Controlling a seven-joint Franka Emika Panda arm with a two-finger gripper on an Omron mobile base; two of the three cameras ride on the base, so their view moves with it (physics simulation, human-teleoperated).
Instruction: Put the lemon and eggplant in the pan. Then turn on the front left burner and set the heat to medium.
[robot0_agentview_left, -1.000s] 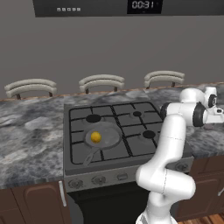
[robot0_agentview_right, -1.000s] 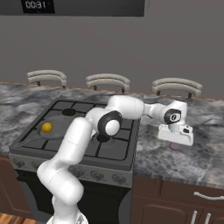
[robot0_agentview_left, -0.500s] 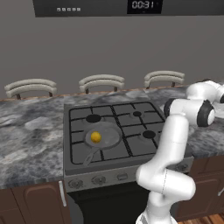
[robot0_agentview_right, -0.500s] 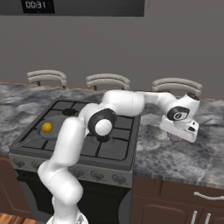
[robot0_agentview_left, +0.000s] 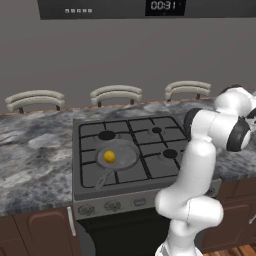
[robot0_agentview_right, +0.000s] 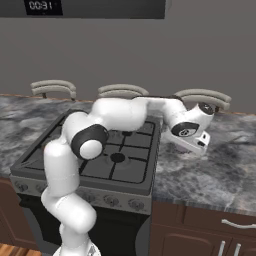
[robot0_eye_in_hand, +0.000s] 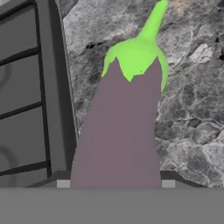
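eggplant (robot0_eye_in_hand: 120, 131) right under the hand cam, held between the fingers over the marble counter (robot0_eye_in_hand: 188, 109) just right of the stove (robot0_eye_in_hand: 26, 87), green stem pointing away; gripper (robot0_agentview_right: 192, 145) low over that counter spot, and it's pinching; lemon (robot0_agentview_left: 109, 157) sits in the pan (robot0_agentview_left: 118, 156) on the stove's near-left grate.

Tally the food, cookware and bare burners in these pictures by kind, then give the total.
Lemon: 1
Eggplant: 1
Pan: 1
Bare burners: 3
Total: 6
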